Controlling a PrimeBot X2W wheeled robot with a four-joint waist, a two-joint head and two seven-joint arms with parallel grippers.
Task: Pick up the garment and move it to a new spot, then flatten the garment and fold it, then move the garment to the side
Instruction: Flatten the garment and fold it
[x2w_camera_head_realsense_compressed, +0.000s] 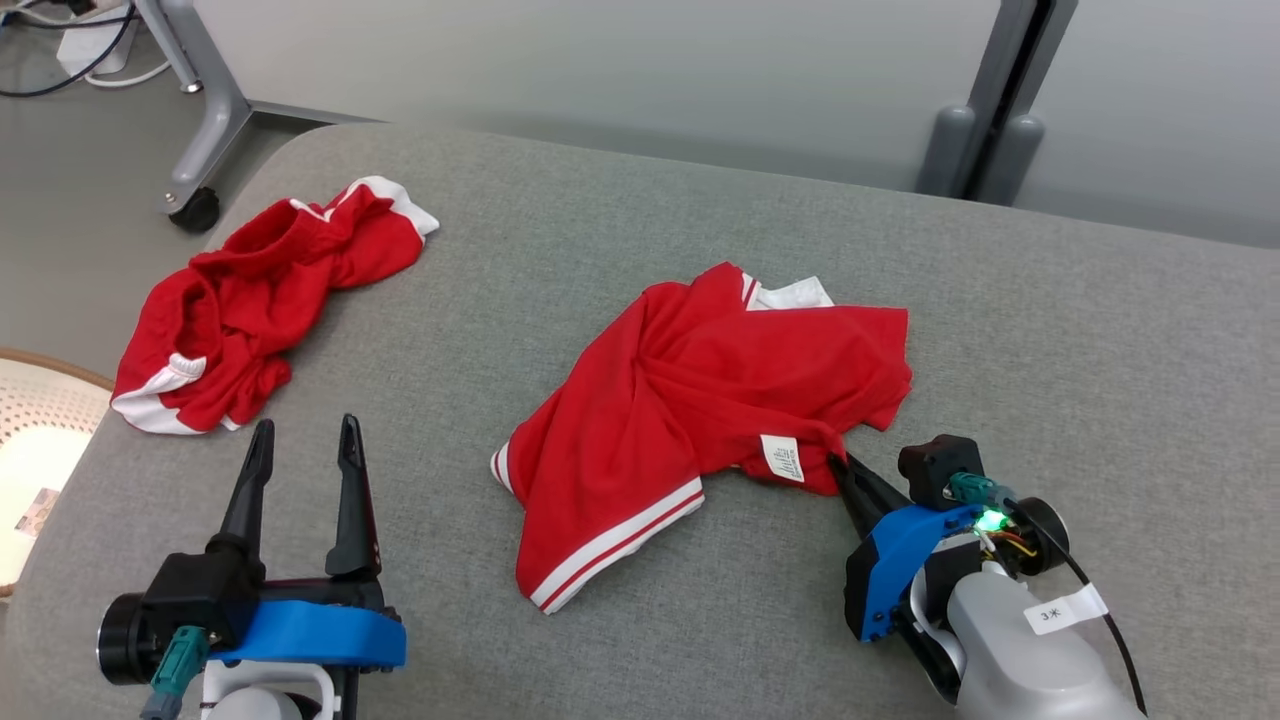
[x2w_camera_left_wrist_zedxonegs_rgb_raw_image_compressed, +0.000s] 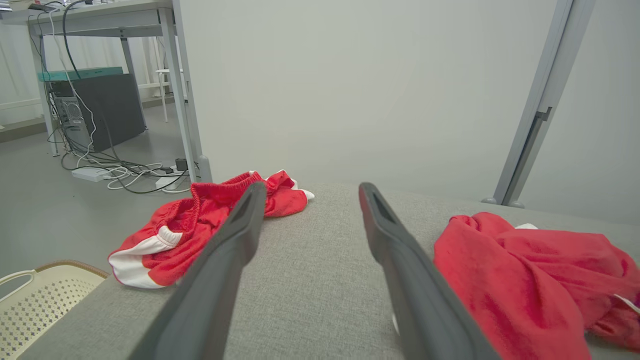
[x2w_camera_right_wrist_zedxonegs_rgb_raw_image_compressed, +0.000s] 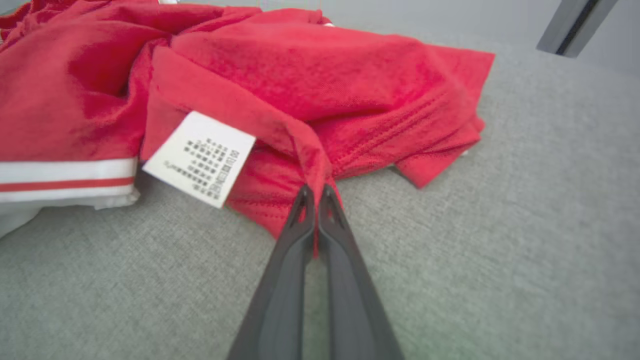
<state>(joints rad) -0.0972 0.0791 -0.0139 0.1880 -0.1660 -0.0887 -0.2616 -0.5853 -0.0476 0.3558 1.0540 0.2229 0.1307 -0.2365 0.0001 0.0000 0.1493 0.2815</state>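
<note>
We are noting the left gripper (x2w_camera_head_realsense_compressed: 305, 423) hovering, fingers spread wide and empty. The red garment (x2w_camera_head_realsense_compressed: 690, 400) is lying crumpled mid-way across the grey cushion (x2w_camera_head_realsense_compressed: 600, 200). The right gripper (x2w_camera_head_realsense_compressed: 838, 462) is pinching its near edge beside the label (x2w_camera_head_realsense_compressed: 782, 458); we are judging the cloth light and limp.

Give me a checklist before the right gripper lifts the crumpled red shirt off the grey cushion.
1. Right gripper shut on a fold at the edge of the crumpled red shirt with white trim: ok.
2. White care label outside the pinch: ok.
3. Only one cloth layer pinched: cannot tell.
4. Left gripper open and apart from the shirt: ok.
5. Bunched red shorts with white trim apart from the shirt: ok.
6. Shirt lies wholly on the grey fabric cushion: ok.
</note>
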